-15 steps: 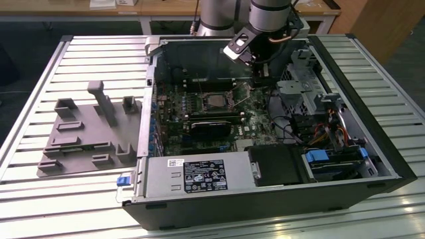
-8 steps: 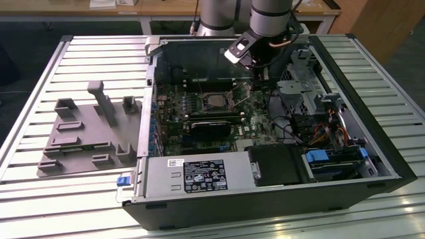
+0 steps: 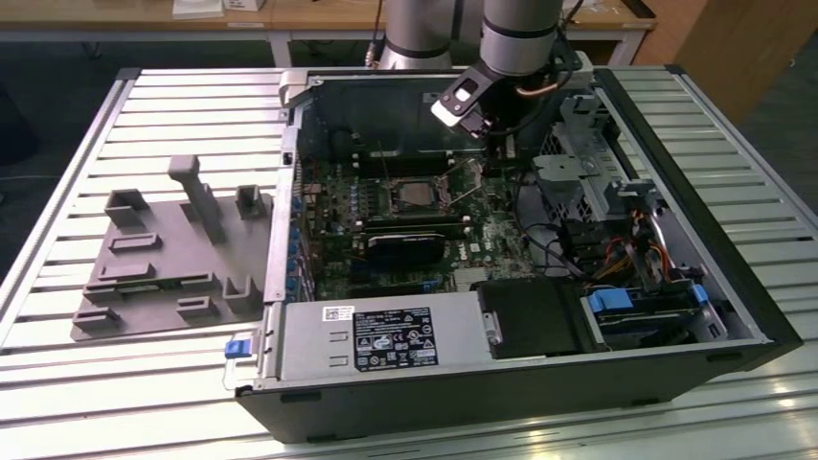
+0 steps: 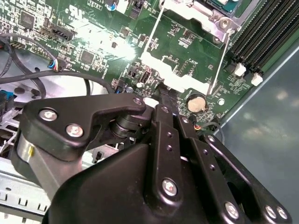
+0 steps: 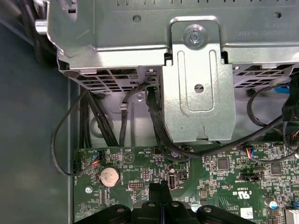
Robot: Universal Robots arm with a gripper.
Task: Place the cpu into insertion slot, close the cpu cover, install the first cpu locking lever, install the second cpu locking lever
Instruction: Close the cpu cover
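Nearest to the exterior camera, on the ribbed metal desk (image 3: 153, 105), lies the open black computer case (image 3: 715, 316), with a silvery power supply box (image 3: 371, 340) at its front. Behind the box is the green motherboard (image 3: 335, 240), which carries a long black rectangular card (image 3: 409, 244). Just behind the card sits the small square insertion slot with a silvery rim (image 3: 383, 198). The flat cpu with a pale grey metal top (image 3: 413, 195) seems already seated in its middle. Two thin steel wire levers (image 4: 151, 32) stand free beside the slot, and I judge they are not latched.

Farther back, the black tool (image 3: 491, 144) hangs over the board, near the slot but apart from it. Its fingertips (image 5: 155, 193) are pressed together, with nothing between them. From the tool, the slot lies toward the exterior view's left and closer to the camera. The levers' long axis runs roughly from the slot toward the tool.
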